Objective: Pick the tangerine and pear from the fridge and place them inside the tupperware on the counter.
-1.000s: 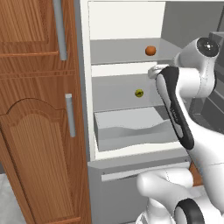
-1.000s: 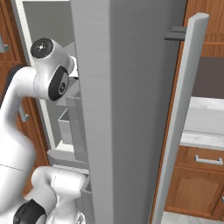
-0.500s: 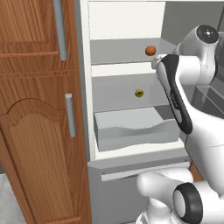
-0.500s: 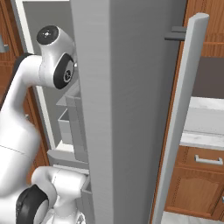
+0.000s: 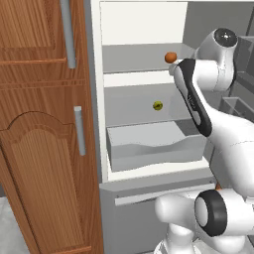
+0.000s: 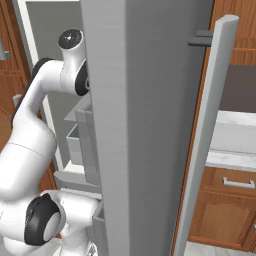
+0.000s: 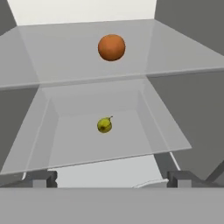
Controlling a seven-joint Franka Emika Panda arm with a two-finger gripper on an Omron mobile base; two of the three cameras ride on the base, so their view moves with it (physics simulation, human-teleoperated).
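The tangerine (image 5: 170, 57) (image 7: 111, 47) rests around the middle of the fridge's (image 5: 144, 94) upper grey shelf. One shelf down lies the yellow-green pear (image 5: 158, 105) (image 7: 104, 125), above the grey drawer (image 5: 154, 146). In the hand view my gripper (image 7: 111, 180) is open, its fingertips (image 7: 40, 179) wide apart and nothing between them. It hangs outside the shelves, slightly above the upper one, and touches neither fruit. The counter (image 6: 235, 150) shows at the right of the right base view. The tupperware is out of view.
The open fridge door (image 6: 140, 125) stands close on my right and blocks much of the right base view. Tall wooden cabinets (image 5: 44, 124) flank the fridge on the left. Brown cabinets with a metal handle (image 6: 239, 184) sit under the counter.
The arm has lifted, carrying the hand from about the pear's shelf up to the level of the tangerine's shelf. Both fruits lie where they were.
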